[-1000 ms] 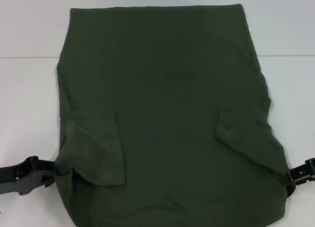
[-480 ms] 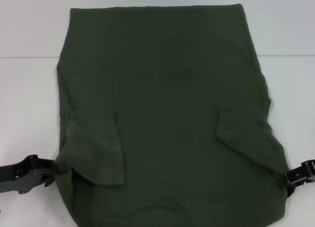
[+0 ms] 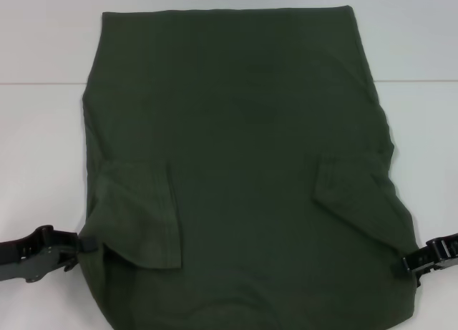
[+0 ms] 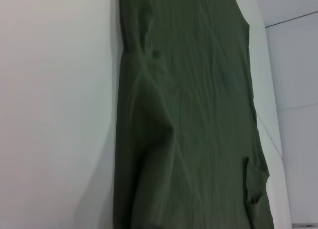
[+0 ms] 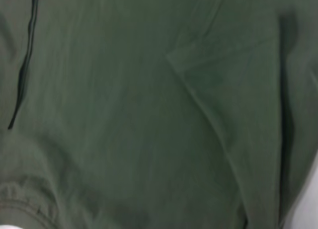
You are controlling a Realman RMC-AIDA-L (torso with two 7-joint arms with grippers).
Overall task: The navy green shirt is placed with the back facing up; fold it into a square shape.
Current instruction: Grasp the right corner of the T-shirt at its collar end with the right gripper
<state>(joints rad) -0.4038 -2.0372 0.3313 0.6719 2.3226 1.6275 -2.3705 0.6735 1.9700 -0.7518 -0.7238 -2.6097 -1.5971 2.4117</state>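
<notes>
The navy green shirt [image 3: 243,165] lies flat on the white table, plain side up, and fills most of the head view. Its left sleeve [image 3: 139,215] and right sleeve [image 3: 351,194] are folded inward over the body. My left gripper [image 3: 80,245] sits at the shirt's near left edge, touching the cloth beside the folded sleeve. At the near right edge my right gripper [image 3: 406,265] meets the fabric. The left wrist view shows the shirt [image 4: 189,114] stretching away along the table. The shirt [image 5: 124,114] fills the right wrist view, with a sleeve fold crossing it.
White table [image 3: 43,144] shows on both sides of the shirt and beyond its far edge. A thin seam line [image 3: 28,83] runs across the table surface at the far side.
The right gripper has moved inward and slightly nearer, now meeting the shirt's near right edge. The left gripper and the shirt have hardly moved.
</notes>
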